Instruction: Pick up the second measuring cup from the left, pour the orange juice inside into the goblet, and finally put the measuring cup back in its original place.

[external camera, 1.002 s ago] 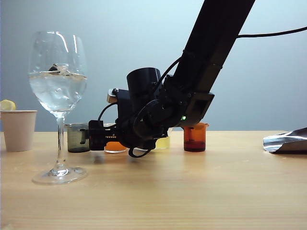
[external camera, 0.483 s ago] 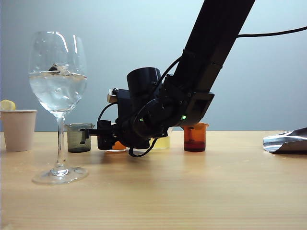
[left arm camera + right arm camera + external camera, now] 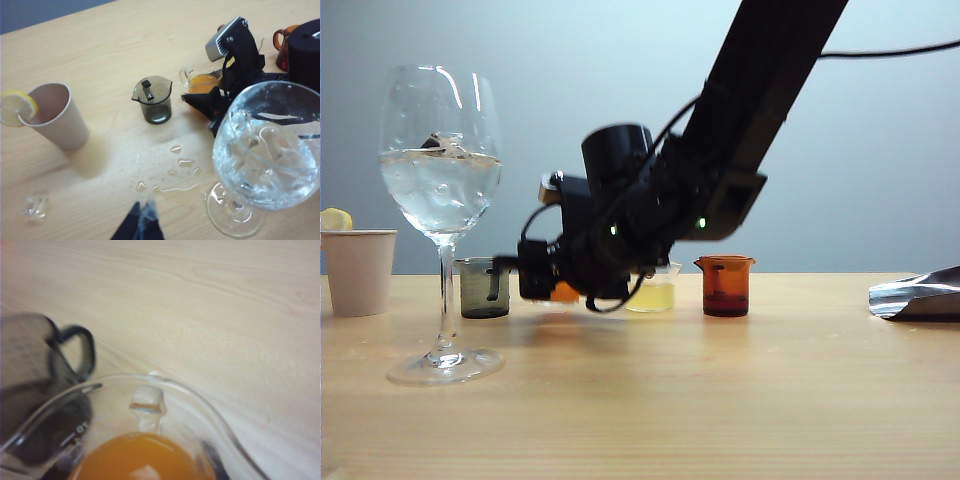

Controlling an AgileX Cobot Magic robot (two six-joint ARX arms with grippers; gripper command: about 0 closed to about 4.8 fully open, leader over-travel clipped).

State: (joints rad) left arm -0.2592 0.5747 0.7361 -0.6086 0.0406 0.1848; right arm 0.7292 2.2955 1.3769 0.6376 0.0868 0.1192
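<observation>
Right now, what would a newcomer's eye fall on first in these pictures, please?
The tall goblet of ice water at the table's left stands out. Beside it the right gripper is shut on the second measuring cup of orange juice, lifted just off the table beside the smoky grey beaker.

The wooden table [image 3: 720, 400] is carrying the goblet [image 3: 441, 200], a paper cup [image 3: 358, 270], a smoky beaker [image 3: 483, 288] and an amber beaker [image 3: 725, 286]. Water drops [image 3: 175, 175] are lying near the goblet's foot.

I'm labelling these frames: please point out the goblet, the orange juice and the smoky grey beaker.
goblet [image 3: 441, 190]: exterior view, on the bowl.
orange juice [image 3: 142, 457]: right wrist view, on the liquid's surface.
smoky grey beaker [image 3: 155, 102]: left wrist view, on its side wall.
</observation>
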